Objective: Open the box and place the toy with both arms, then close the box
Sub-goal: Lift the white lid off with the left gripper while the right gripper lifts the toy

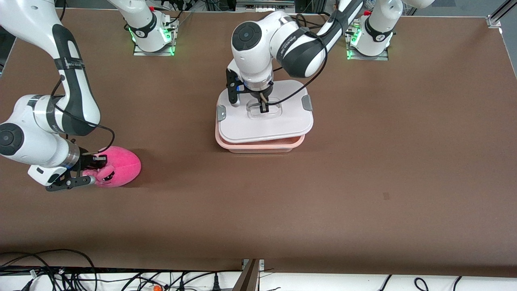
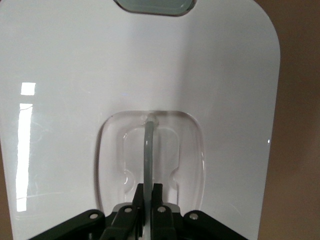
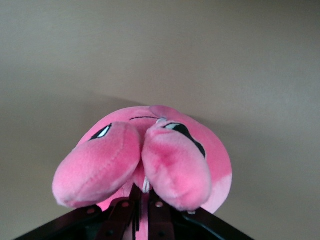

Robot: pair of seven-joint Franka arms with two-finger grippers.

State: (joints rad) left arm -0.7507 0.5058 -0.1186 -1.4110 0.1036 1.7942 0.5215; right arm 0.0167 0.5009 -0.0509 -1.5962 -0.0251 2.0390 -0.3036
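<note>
Toy (image 1: 117, 165) first, nearest the front camera: it is held above the table (image 1: 363, 169) toward the right arm's end, face turned toward that camera, dark eye marks showing. The right gripper (image 1: 93, 174) is pinched on it well above table level; in the right wrist view its fingers (image 3: 131, 212) are drawn close together, squeezing plush so that two pink lobes of the toy (image 3: 150, 160) bulge over them. Farther from the camera, near the table's middle, sits the box (image 1: 262, 143), its pink base showing under the white lid (image 1: 291, 121). The lid is held raised above the base, overhanging it, with a grey clip (image 1: 307, 103) at each short end. The left gripper (image 1: 263, 107) is down in the lid's clear centre recess, fingers (image 2: 159, 200) clamped narrow on the thin upright handle (image 2: 148, 160).
</note>
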